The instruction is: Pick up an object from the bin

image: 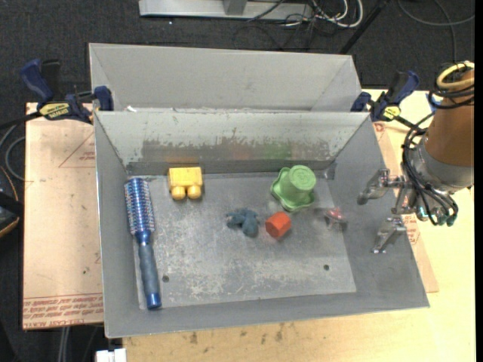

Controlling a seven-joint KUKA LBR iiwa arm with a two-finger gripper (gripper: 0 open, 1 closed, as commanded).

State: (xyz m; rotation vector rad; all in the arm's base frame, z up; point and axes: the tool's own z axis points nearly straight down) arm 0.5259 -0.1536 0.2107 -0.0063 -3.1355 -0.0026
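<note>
My gripper (375,219) hangs over the bin's right sloping wall, its two metal fingers spread open with nothing between them. Nearest to it on the bin floor is a small pink and grey piece (334,216), a little to its left. Further left a green cup (294,187) stands upside down near the back wall. A red block (278,225) sits just below the cup, and a small blue-grey figure (244,221) lies next to the block.
A yellow toy block (186,182) with two round knobs rests at the back left. A blue hairbrush (143,236) lies along the left wall, handle toward the front. The arm comes in from the right.
</note>
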